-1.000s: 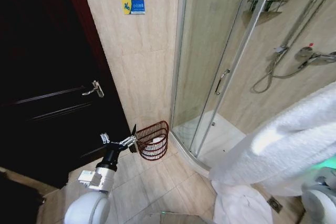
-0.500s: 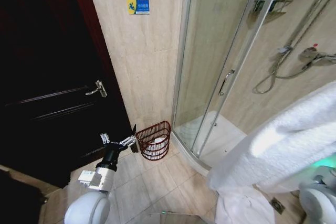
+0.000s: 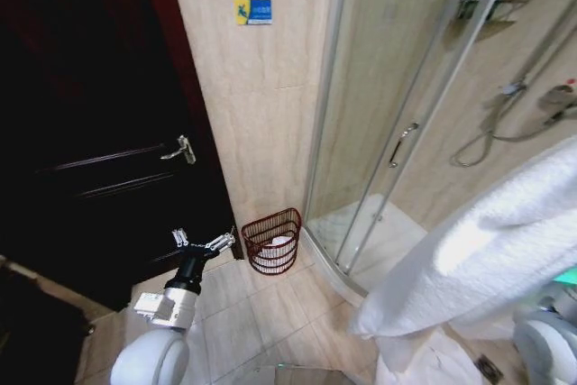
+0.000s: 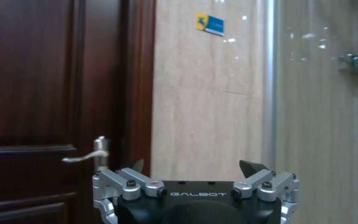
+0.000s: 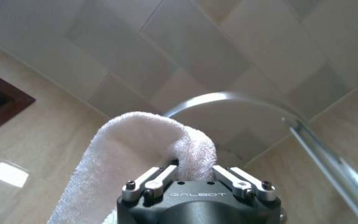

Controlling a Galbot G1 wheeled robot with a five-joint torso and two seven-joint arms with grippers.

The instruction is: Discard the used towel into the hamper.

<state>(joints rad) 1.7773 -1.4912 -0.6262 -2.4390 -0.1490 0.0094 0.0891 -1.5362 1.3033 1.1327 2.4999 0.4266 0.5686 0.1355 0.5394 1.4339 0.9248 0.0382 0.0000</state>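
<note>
Right gripper point(image 5: 189, 173) clenched on white towel point(image 5: 135, 158), fold pinched between fingers, held high, cloth draping at right in head view point(image 3: 478, 250) | left gripper point(image 3: 202, 242) released, empty, low near door point(image 3: 90, 132) | hamper point(image 3: 273, 241) on floor by wall, between door and shower glass point(image 3: 397, 114), something pale inside

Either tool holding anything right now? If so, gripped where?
Right tool is shut on a bunched fold of the white towel. Left tool is open, holding nothing.
</note>
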